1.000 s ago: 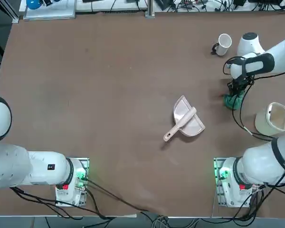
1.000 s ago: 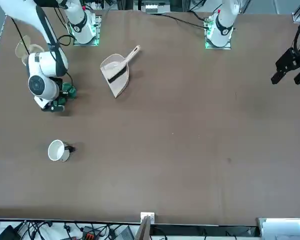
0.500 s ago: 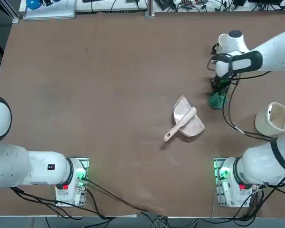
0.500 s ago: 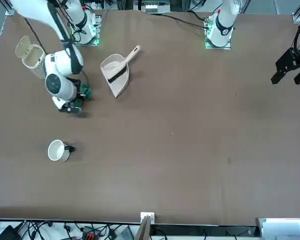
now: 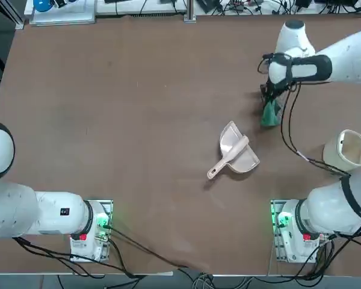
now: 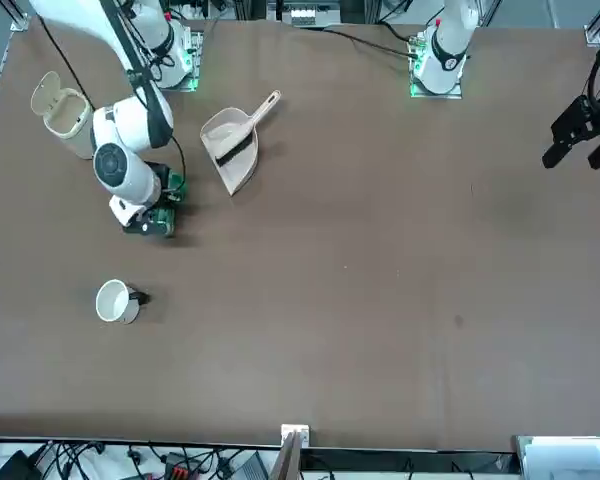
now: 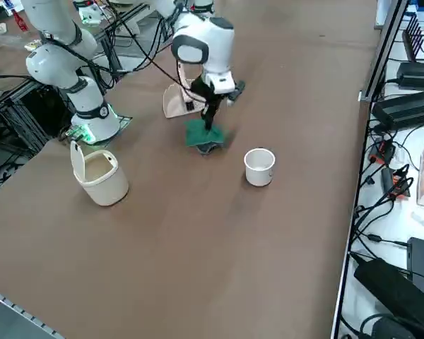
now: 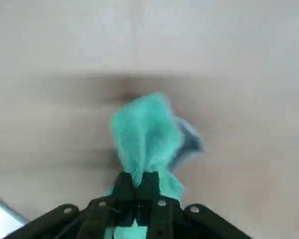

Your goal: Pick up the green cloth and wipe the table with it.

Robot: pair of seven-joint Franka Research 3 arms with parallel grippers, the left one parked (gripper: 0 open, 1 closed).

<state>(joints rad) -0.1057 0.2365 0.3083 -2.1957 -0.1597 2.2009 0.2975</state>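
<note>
One small dark green fabric cloth, upper right of frame, pinched tight in right claw: press flat, drag evenly across matte brown bench.

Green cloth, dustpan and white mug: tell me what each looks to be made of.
Green cloth: soft, fuzzy fabric, probably terry or microfibre; it bunches and droops where the right claw pinches it.
Dustpan: pale pink, smooth and rigid, likely moulded plastic.
White mug: smooth, stiff wall; ceramic or plastic, hard to tell.
</note>
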